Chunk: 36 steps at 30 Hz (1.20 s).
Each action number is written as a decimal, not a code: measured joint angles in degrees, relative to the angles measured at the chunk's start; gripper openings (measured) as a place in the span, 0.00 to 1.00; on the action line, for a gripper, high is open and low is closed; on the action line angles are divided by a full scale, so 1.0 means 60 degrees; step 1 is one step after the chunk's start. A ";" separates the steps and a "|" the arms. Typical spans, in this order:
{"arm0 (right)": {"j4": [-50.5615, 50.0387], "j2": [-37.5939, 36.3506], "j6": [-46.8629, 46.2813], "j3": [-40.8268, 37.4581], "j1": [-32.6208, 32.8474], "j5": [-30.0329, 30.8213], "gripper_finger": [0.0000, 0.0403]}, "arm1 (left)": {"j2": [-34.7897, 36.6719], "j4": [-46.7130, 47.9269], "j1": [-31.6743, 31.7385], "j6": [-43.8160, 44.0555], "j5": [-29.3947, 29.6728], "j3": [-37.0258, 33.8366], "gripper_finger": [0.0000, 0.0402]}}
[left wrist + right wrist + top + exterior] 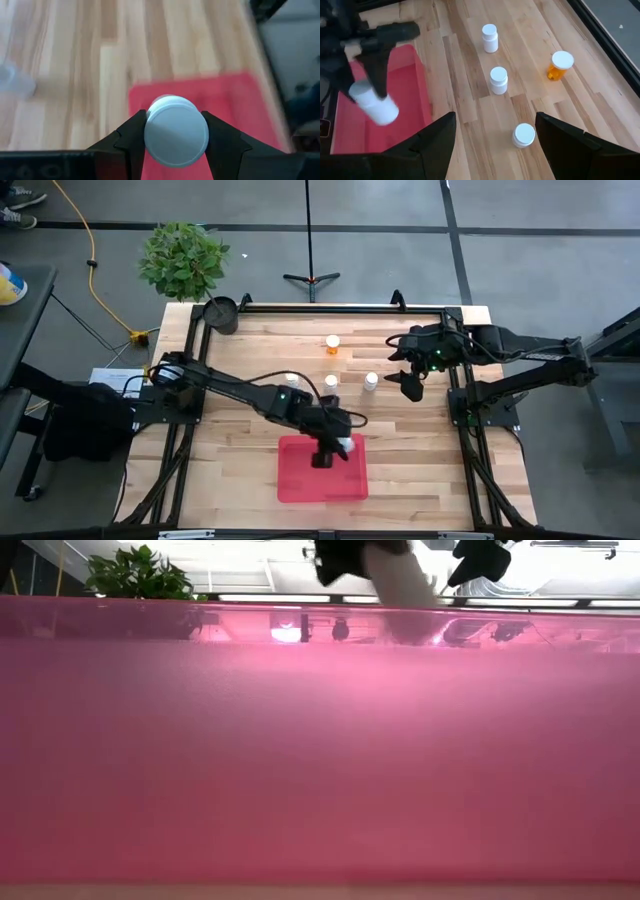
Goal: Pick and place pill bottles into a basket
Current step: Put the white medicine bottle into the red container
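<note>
Overhead, left gripper (333, 448) clamps white pill bottle (344, 446) above red basket (300, 485) (near far rim); early release risks bounce-out. Right gripper (410, 383) wide, idle.

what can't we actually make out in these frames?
- Low view: the red basket wall fills the frame, hiding the table and the standing bottles.
- High view: the left hand covers most of its white bottle and part of the basket floor.
- Left wrist view: only that bottle's cap shows; its body and the gap to the basket are hidden.
- Right wrist view: the right hand finger bases are cut off by the edge.
</note>
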<state>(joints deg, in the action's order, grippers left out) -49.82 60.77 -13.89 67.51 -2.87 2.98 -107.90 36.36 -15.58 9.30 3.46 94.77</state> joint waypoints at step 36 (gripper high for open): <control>0.0829 -0.0003 -0.0310 0.0004 0.0004 -0.0054 0.65 | -0.1186 0.0122 -0.0310 -0.0953 0.0942 0.0025 0.49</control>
<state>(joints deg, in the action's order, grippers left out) -44.85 60.76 -15.75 67.53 -2.85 2.66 -115.01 37.09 -17.44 3.58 9.11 94.92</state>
